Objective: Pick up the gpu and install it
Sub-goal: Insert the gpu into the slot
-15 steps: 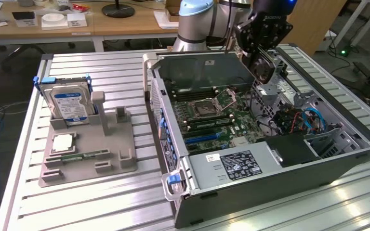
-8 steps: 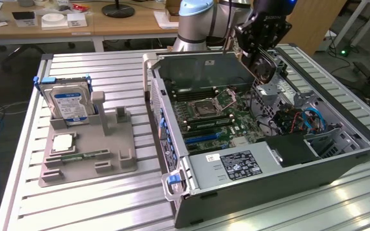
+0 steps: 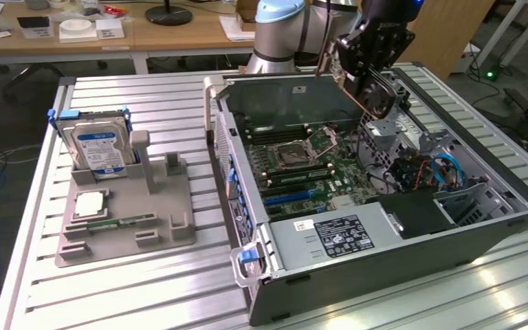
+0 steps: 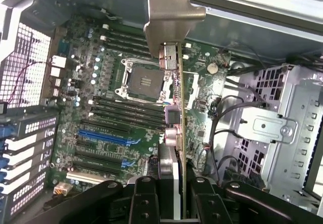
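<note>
My gripper (image 3: 363,63) is shut on the gpu (image 3: 376,95) and holds it in the air, tilted, over the back right part of the open computer case (image 3: 484,237). In the wrist view the gpu (image 4: 171,17) shows edge-on, silver bracket farthest from me, its green board running back between my black fingers (image 4: 146,199). My gripper (image 4: 175,196) grips the card near its middle. Below lies the motherboard (image 4: 116,108) with its bare CPU socket (image 4: 144,80) and blue expansion slots (image 4: 108,138). The card hangs apart from the board.
The case's power supply (image 3: 337,237) sits at the front, and a drive cage (image 4: 282,128) with blue cables (image 3: 443,172) fills its right side. On the exterior view's left, a grey fixture (image 3: 154,237) holds a hard drive (image 3: 99,148), a CPU chip (image 3: 90,203) and a memory stick (image 3: 117,223).
</note>
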Action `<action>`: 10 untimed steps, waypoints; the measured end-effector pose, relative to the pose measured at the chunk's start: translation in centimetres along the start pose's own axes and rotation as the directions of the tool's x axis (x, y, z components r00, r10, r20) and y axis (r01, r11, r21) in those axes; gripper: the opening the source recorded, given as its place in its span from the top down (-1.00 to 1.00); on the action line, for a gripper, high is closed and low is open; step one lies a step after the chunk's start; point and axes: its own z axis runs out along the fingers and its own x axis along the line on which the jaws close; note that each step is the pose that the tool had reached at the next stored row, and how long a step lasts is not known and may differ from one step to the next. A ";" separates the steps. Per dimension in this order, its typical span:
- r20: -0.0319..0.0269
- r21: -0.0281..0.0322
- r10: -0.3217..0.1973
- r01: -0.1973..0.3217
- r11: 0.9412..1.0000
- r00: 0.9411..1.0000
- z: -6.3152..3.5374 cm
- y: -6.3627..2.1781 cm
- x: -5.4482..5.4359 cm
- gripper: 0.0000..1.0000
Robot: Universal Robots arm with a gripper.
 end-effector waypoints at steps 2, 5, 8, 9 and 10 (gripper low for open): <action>0.000 0.000 -0.018 0.018 1.000 1.000 0.00 0.00 0.0 0.43; 0.000 -0.001 -0.042 0.042 0.999 0.999 0.00 0.00 0.0 0.43; -0.001 -0.001 -0.065 0.065 0.998 0.998 0.00 0.00 0.0 0.43; -0.001 -0.001 -0.073 0.073 0.997 0.997 0.00 0.00 0.0 0.43; -0.001 -0.001 -0.081 0.081 0.997 0.997 0.00 0.00 0.0 0.43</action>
